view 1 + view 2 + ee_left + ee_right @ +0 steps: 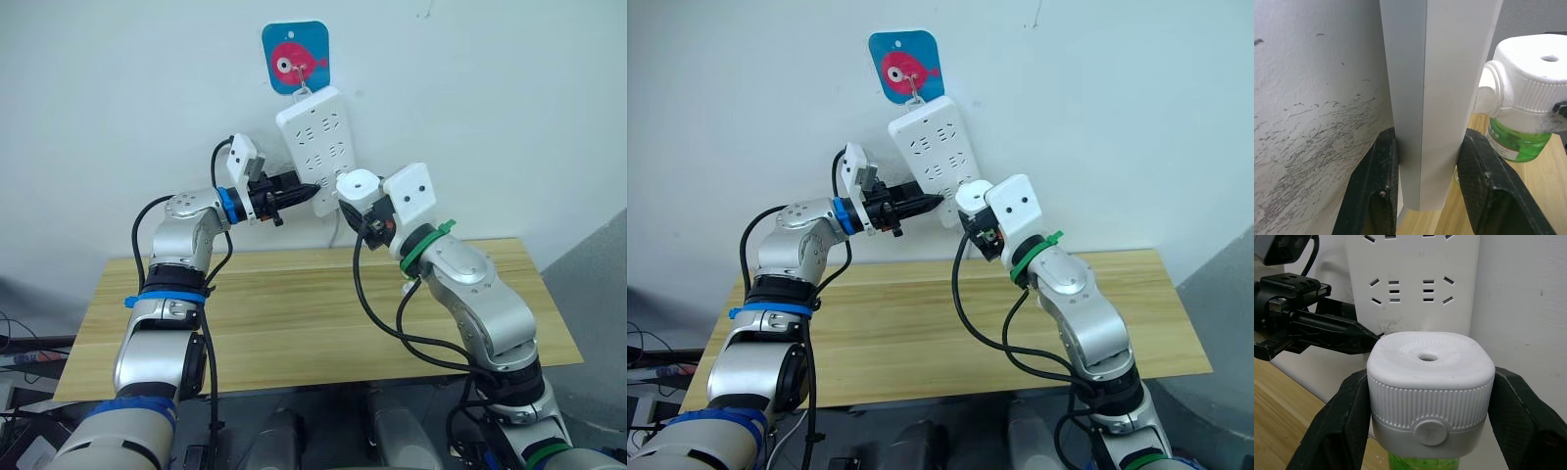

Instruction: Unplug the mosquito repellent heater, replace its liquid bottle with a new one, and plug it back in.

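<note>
Left of centre in the head views, the left gripper [306,193] is reaching toward the wall, its two black fingers [1371,196] pinching the lower edge of the white power strip [315,145], which is hanging tilted from a blue fish hook plate [295,57] at upper centre. Just right of it, the right gripper [361,201] is clamping the mosquito repellent heater [1430,382] between its fingers [1337,426], vent facing the camera, its green liquid bottle [1515,142] screwed in below. Beneath both arms, the wooden table [294,304] is spanning the lower frame.
</note>
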